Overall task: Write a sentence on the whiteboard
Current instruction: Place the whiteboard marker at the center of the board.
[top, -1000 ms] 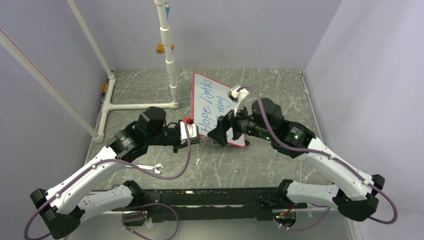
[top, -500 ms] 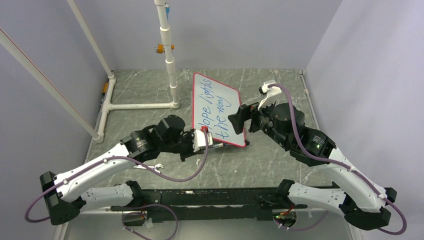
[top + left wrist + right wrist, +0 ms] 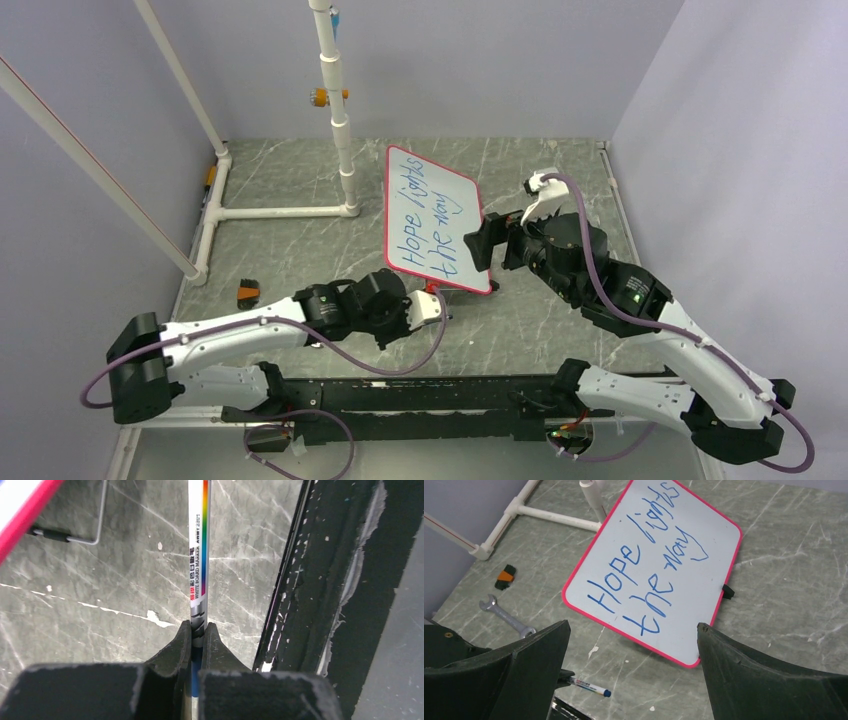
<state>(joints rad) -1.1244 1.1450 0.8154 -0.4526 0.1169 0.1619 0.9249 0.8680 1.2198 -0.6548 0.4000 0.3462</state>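
Grey marbled table [image 3: 300, 190] underneath, and the whiteboard [image 3: 704, 555] is propped up near its middle, angled, its far corner reaching toward the far edge. The sentence [image 3: 644, 575] reads "Hope lights the way" in blue, two lines. Left gripper [image 3: 198, 630] is down by the near edge, beside the black rail, jaws pinched tight on a whiteboard marker [image 3: 198, 555]. Right gripper [image 3: 630, 627] hovers above the board's near end, jaws spread wide, nothing in them. Toward the left edge, a wrench [image 3: 508, 616] and a small black-and-orange piece [image 3: 504, 577].
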